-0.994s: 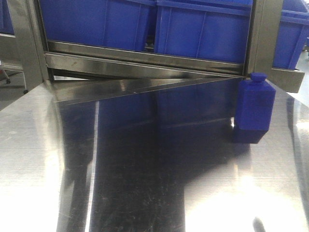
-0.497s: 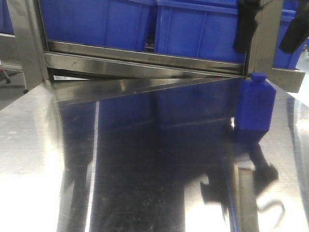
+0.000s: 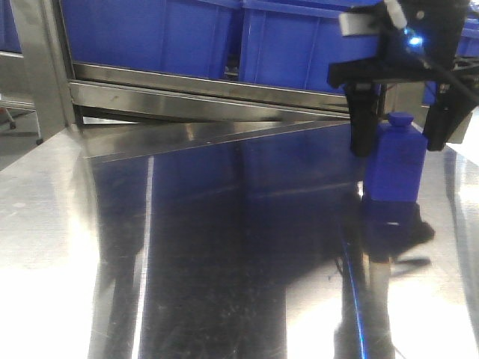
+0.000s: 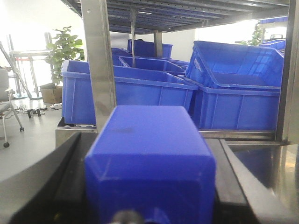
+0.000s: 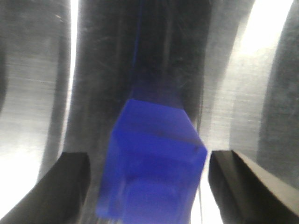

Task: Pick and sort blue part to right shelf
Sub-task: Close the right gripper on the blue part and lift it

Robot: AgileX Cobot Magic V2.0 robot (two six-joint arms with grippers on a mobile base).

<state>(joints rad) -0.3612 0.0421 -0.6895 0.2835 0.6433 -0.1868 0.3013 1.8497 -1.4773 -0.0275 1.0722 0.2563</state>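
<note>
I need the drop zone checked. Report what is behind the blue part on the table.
Behind the blue part stands the right shelf, its front rail and blue bins showing. The part and the right end effector cover the rail section directly behind.

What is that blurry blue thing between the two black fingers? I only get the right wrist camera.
Observer: It's the blue part, shaped like a little bottle with a cap, standing upright on the steel table.
Operator: Is the shelf near it?
Observer: Yes, the right shelf stands just behind it, with blue bins on it.
Operator: What's the other arm doing?
Observer: The left gripper is clamped on another blue block, pointing toward a rack of bins.
</note>
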